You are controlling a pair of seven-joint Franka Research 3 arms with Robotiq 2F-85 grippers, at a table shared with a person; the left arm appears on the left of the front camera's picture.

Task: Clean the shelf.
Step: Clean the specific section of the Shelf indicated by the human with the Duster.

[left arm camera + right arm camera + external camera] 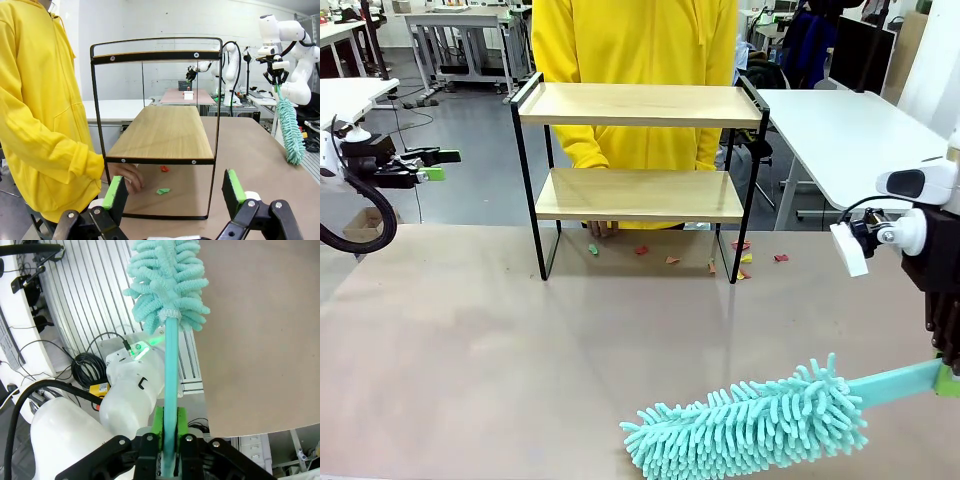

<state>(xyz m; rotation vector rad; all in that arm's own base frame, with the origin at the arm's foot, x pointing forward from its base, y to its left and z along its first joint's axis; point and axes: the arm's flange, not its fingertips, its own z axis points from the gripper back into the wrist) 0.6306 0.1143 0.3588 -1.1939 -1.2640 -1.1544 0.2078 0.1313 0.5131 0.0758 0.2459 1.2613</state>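
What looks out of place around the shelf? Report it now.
Small coloured scraps lie scattered on the tan tabletop, beneath the two-tier wooden shelf with a black metal frame and just past its right legs. They look like litter. Both boards look bare. The fluffy teal duster, gripped in the right claw, is well clear of them.

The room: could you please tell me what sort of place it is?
Likely a robotics lab: white worktables, loose cables on the floor, and a right gripper holding a duster.

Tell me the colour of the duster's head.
The duster is teal, handle included; front view shows it best.
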